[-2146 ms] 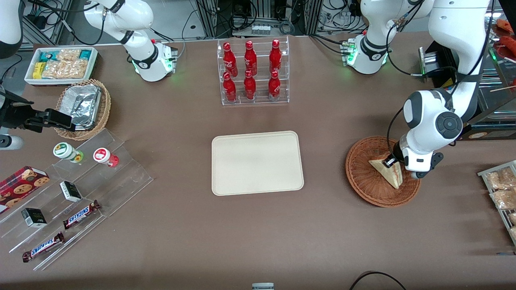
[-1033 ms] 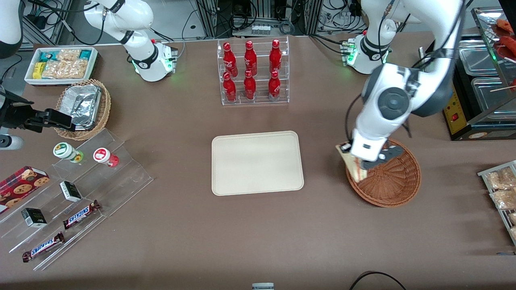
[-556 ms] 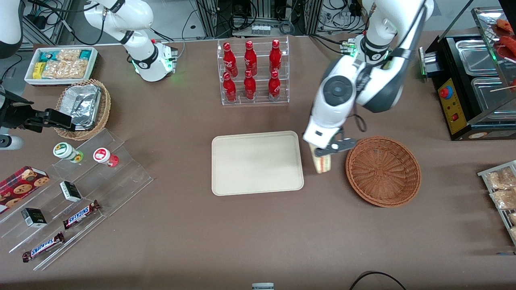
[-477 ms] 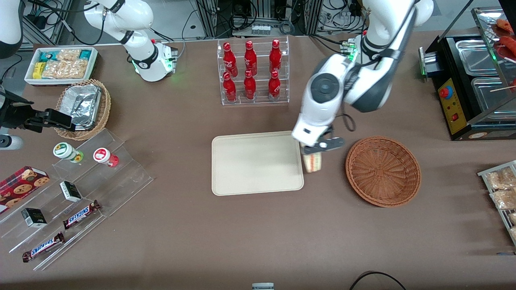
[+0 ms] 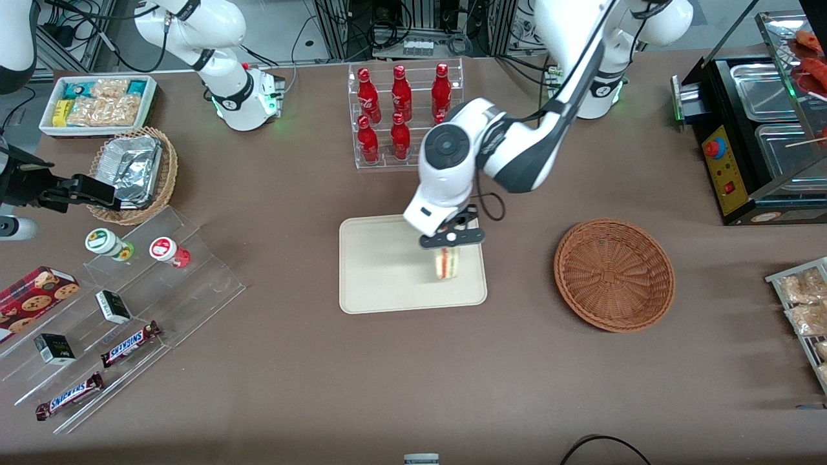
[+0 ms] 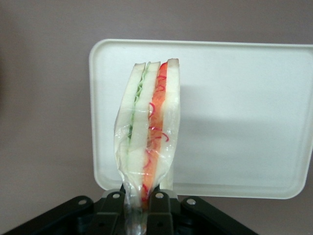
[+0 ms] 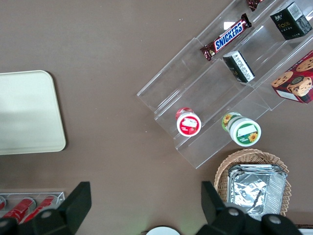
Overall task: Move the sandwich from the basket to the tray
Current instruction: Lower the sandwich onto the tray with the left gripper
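My left gripper [image 5: 450, 244] hangs above the cream tray [image 5: 381, 271], over the part nearest the basket, and is shut on the sandwich [image 5: 447, 263]. The wedge hangs from the fingers with its red, yellow and green filling edge facing the front camera. In the left wrist view the wrapped sandwich [image 6: 149, 127] stands out from the gripper [image 6: 142, 205], whose black fingers pinch its wrapped end, with the tray [image 6: 244, 107] beneath it. The reddish-brown wicker basket [image 5: 614, 274] sits empty toward the working arm's end of the table.
A clear rack of red bottles [image 5: 404, 116] stands farther from the front camera than the tray, close to the arm's elbow. A stepped acrylic shelf with snacks [image 5: 123, 303] and a foil-lined basket [image 5: 132, 171] lie toward the parked arm's end. Metal pans [image 5: 769, 123] sit near the basket's end.
The gripper lifted the sandwich out of the basket and carried it sideways across the bare table to above the tray. The basket is now empty.
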Controlling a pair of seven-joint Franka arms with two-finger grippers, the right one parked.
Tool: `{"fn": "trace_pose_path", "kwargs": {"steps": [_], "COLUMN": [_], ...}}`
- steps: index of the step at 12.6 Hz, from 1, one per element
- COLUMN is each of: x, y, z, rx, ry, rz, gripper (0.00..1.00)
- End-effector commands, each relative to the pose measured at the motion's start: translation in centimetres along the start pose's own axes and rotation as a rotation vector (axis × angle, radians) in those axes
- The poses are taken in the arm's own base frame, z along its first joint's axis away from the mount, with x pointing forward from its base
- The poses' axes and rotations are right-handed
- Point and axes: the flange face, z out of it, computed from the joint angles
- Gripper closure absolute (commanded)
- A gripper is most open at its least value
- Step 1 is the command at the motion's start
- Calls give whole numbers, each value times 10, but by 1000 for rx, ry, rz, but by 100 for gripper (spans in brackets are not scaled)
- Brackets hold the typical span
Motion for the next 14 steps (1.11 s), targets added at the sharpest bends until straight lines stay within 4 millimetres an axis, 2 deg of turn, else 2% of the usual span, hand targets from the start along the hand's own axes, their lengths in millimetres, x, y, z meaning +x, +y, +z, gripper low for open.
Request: {"fn": "trace_pose_path", "kwargs": {"steps": [1, 3, 5, 11, 14], "x": [5, 13, 12, 15, 11], "y": [46, 61, 73, 86, 91], "z": [15, 27, 42, 68, 72], "rx": [18, 31, 49, 49, 54], "ry": [-19, -31, -41, -38, -37], "rz": [-43, -51, -54, -78, -72], "gripper": [100, 100, 100, 100, 100]}}
